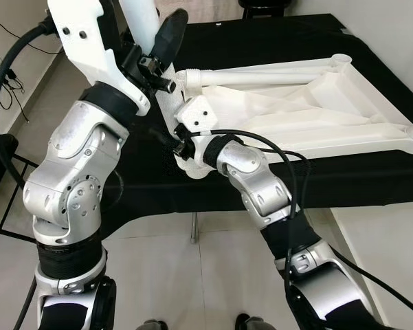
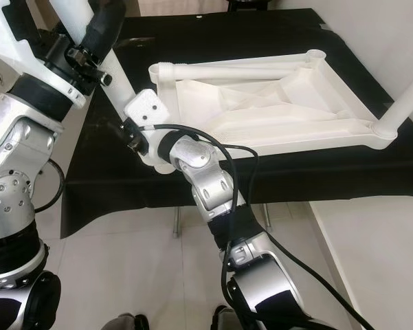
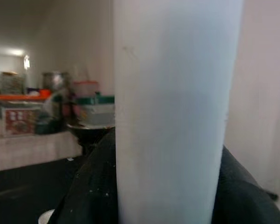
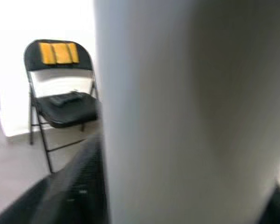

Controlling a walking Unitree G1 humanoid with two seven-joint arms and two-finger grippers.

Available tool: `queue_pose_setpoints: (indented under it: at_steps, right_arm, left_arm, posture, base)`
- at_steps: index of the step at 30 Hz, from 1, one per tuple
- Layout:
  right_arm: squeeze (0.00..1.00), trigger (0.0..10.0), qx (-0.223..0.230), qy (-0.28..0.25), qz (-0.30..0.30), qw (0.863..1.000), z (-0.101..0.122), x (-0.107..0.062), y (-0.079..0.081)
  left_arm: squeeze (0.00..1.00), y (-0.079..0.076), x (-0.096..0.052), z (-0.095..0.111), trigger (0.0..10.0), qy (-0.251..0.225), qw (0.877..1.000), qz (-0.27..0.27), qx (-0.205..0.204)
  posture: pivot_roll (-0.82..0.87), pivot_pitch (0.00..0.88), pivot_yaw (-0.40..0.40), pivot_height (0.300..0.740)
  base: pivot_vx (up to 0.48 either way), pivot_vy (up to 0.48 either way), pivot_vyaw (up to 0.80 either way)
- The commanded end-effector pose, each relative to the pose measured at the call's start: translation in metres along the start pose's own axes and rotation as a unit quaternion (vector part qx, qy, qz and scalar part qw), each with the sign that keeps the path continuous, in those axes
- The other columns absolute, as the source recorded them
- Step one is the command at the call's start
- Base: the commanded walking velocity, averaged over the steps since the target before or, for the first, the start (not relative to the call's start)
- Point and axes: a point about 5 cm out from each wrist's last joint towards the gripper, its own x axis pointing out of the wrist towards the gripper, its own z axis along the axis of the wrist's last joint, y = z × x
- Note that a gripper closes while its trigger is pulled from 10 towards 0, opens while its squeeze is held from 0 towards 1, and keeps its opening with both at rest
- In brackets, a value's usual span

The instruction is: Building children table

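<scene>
While the white tabletop (image 1: pixel 309 110) lies upside down on the black-draped table (image 1: pixel 261 38), a white table leg (image 1: pixel 146 24) rises from the tabletop's corner nearest the robot — the left gripper (image 1: pixel 166 41) is clamped around it above that corner. From the right eye, the right gripper (image 2: pixel 127 134) sits at the same corner, low on the leg. Seen from the left wrist, black fingers (image 3: pixel 88 186) hug the leg, with stacked containers (image 3: pixel 91 107) beyond. Seen from the right wrist, the leg looms close — a black folding chair (image 4: pixel 60 93) stands behind; whether those jaws grip cannot be told.
</scene>
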Motion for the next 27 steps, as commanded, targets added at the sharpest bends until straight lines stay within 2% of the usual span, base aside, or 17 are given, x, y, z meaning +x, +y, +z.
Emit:
queue_pose_setpoints:
  at_steps: [1, 3, 4, 5, 10, 12, 14, 17, 18, 19, 20, 27]
  right_arm:
    - [1.0, 10.0, 0.01, -0.006, 0.061, 0.998, 0.01, 0.008, 0.011]
    - [1.0, 10.0, 0.006, 0.002, 0.083, 0.997, 0.01, 0.008, 0.013]
    - [0.47, 10.0, 0.014, 0.013, 0.105, 0.994, 0.009, 0.008, 0.015]
    - [0.0, 10.0, 0.025, 0.022, 0.125, 0.992, 0.008, 0.008, 0.017]
    - [0.0, 10.0, 0.059, 0.038, 0.152, 0.986, 0.006, 0.008, 0.022]
    - [0.0, 10.0, 0.059, 0.038, 0.152, 0.986, 0.006, 0.008, 0.022]
    - [0.0, 10.0, 0.083, 0.054, 0.165, 0.981, 0.002, 0.008, 0.026]
    - [0.0, 10.0, 0.097, 0.063, 0.171, 0.978, 0.0, 0.008, 0.029]
    - [0.0, 3.5, 0.115, 0.069, 0.177, 0.975, -0.002, 0.007, 0.031]
    - [0.0, 3.5, 0.115, 0.069, 0.177, 0.975, -0.002, 0.007, 0.031]
    - [0.0, 0.0, 0.133, 0.075, 0.184, 0.971, -0.003, 0.007, 0.034]
    - [0.0, 0.0, 0.159, 0.076, 0.185, 0.967, -0.003, 0.007, 0.038]
  left_arm:
    - [0.0, -0.016, -0.001, -0.01, 0.0, 0.027, 0.995, -0.086, -0.03]
    - [0.0, -0.016, -0.004, -0.014, 0.0, 0.039, 0.994, -0.099, -0.032]
    - [0.0, -0.017, -0.007, -0.018, 0.0, 0.049, 0.99, -0.126, -0.032]
    - [0.0, -0.019, -0.01, -0.02, 0.0, 0.053, 0.986, -0.155, -0.038]
    - [0.0, -0.025, -0.014, -0.02, 0.0, 0.05, 0.975, -0.208, -0.052]
    - [0.0, -0.025, -0.014, -0.02, 0.0, 0.05, 0.975, -0.208, -0.052]
    - [0.0, -0.027, -0.011, -0.017, 0.0, 0.043, 0.971, -0.228, -0.054]
    - [0.0, -0.027, -0.009, -0.015, 0.0, 0.039, 0.97, -0.234, -0.053]
    - [0.0, -0.027, -0.007, -0.014, 0.0, 0.034, 0.969, -0.241, -0.05]
    - [0.0, -0.027, -0.007, -0.014, 0.0, 0.034, 0.969, -0.241, -0.05]
    - [0.0, -0.027, -0.005, -0.012, 0.0, 0.029, 0.967, -0.248, -0.046]
    - [0.0, -0.029, -0.001, -0.007, 0.0, 0.015, 0.964, -0.263, -0.043]
  posture:
    - [-0.02, 0.118, 0.017, 0.74]
    - [-0.02, 0.116, 0.016, 0.74]
    - [-0.02, 0.115, 0.014, 0.74]
    - [-0.03, 0.112, 0.013, 0.74]
    - [-0.03, 0.105, 0.008, 0.74]
    - [-0.03, 0.105, 0.008, 0.74]
    - [-0.03, 0.104, 0.008, 0.74]
    - [-0.03, 0.101, 0.01, 0.74]
    - [-0.03, 0.1, 0.012, 0.74]
    - [-0.03, 0.1, 0.012, 0.74]
    - [-0.03, 0.097, 0.013, 0.74]
    - [-0.03, 0.096, 0.017, 0.74]
  base:
    - [0.0, 0.0, 0.0]
    - [0.0, 0.0, 0.0]
    - [0.0, 0.0, 0.0]
    - [0.0, 0.0, 0.0]
    - [0.0, 0.0, 0.0]
    - [0.0, 0.0, 0.0]
    - [0.0, 0.0, 0.0]
    - [0.0, 0.0, 0.0]
    - [0.0, 0.0, 0.0]
    - [0.0, 0.0, 0.0]
    - [0.0, 0.0, 0.0]
    - [0.0, 0.0, 0.0]
